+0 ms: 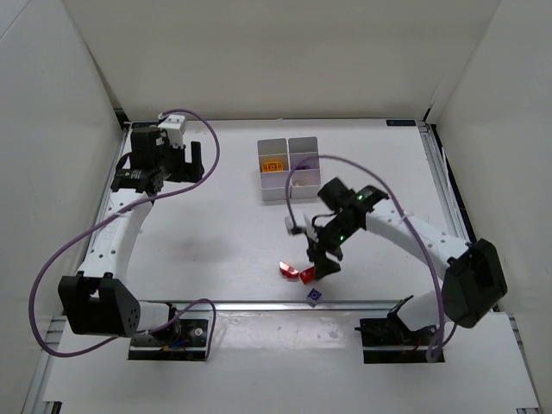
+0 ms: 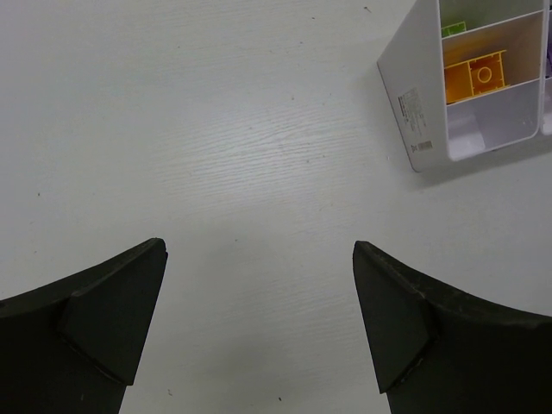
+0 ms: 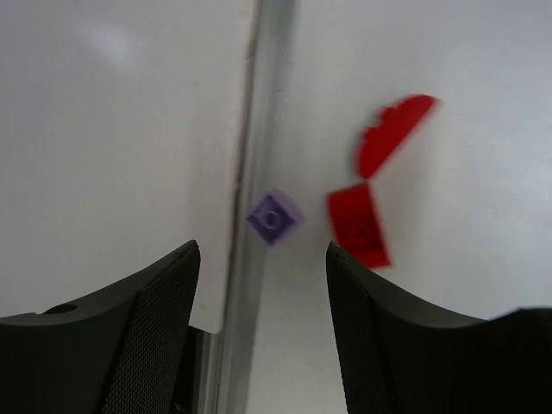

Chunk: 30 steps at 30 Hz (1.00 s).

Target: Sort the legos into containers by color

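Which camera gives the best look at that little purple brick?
The right wrist view: the purple brick shows large, stud visible, by the metal rail. In the top view the brick is only a tiny speck; the left wrist view misses it.

- My gripper hangs over the white table, its two dark fingers spread wide with only bare tabletop between them.
- The bins sit well ahead to my right, partly cut off by the frame.
- One bin holds an orange brick.
- The bin beyond it shows a green brick.
- A small label is on the near wall.
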### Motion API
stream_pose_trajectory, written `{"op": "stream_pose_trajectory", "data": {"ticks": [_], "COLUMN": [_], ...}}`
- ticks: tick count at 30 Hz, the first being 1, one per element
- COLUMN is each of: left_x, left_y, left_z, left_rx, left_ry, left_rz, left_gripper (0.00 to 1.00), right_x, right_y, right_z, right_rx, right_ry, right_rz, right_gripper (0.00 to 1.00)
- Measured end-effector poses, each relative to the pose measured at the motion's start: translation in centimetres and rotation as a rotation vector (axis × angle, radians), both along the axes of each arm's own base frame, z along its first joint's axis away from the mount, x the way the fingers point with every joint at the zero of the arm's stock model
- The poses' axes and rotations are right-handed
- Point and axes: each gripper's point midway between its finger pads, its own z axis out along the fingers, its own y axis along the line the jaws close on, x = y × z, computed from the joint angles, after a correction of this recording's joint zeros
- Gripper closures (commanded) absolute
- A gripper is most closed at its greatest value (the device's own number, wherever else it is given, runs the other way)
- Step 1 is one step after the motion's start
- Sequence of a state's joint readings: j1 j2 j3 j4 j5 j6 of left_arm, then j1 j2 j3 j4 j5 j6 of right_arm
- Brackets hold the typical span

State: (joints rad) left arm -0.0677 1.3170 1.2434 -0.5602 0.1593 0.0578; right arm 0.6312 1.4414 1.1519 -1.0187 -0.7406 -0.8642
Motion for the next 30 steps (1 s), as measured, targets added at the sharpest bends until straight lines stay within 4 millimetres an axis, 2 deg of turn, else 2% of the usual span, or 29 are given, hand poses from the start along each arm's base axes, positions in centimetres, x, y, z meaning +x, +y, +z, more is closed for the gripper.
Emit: {"op": "stream_pose_trajectory", "data": {"ticks": [3, 6, 11, 16, 20, 25, 30], "left_x": [-0.3, -0.8, -2.4, -3.6, -4.2, -4.6, -4.7], "left_y": [0.3, 0.9, 2.3, 3.1, 3.4, 3.8, 3.9], "left_z": [-0.2, -0.6, -2.0, -3.4, -3.8, -3.1, -2.7], "left_rx": [0.001, 0.011, 0.048, 0.075, 0.086, 0.102, 0.105], "left_ry": [0.005, 0.006, 0.022, 0.040, 0.043, 0.019, 0.006], "left_rz": [0.026, 0.057, 0.124, 0.158, 0.169, 0.177, 0.178], "left_gripper": [0.00, 0.00, 0.01, 0.01, 0.01, 0.01, 0.01], "right_x": [-4.6, -6.0, -6.3, -6.4, -5.9, -5.1, -5.1], "right_y": [0.4, 0.3, -0.7, -1.6, -1.6, -1.1, -0.8], "right_z": [-2.0, -3.9, -7.5, -9.4, -10.1, -10.1, -10.0], "right_rx": [-0.052, -0.108, -0.209, -0.248, -0.252, -0.239, -0.225], "right_ry": [0.010, -0.058, -0.167, -0.249, -0.291, -0.323, -0.322], "right_rz": [0.105, 0.124, 0.103, 0.081, 0.066, 0.040, 0.036], "right_gripper": [0.34, 0.33, 0.31, 0.26, 0.22, 0.18, 0.19]}}
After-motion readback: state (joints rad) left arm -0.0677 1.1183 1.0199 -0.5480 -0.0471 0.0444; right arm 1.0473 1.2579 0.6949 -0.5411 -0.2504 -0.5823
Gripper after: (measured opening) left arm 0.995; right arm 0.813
